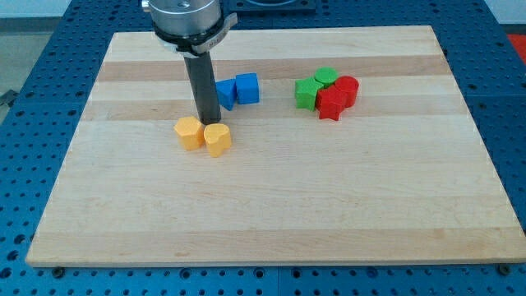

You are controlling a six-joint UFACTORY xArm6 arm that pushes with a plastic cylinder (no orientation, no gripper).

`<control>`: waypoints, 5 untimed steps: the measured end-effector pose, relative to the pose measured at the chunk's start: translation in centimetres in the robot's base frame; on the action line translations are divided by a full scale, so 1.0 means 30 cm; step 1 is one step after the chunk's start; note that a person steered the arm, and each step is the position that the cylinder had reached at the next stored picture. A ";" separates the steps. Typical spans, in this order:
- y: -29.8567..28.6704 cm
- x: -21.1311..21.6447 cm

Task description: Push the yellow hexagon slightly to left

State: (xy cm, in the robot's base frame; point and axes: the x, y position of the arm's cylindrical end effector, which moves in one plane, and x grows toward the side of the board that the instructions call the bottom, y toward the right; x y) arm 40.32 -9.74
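Observation:
The yellow hexagon lies on the wooden board, left of centre. A second yellow block, heart-like in shape, touches its right side. My tip stands just above the seam between the two yellow blocks, at the hexagon's upper right corner and close to or touching both. The dark rod rises from there to the arm head at the view's top.
Two blue blocks sit just right of the rod, partly hidden by it. A cluster of two green blocks and two red blocks lies right of centre. The wooden board rests on a blue perforated table.

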 end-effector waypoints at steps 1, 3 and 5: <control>0.031 -0.038; -0.150 -0.021; -0.151 -0.359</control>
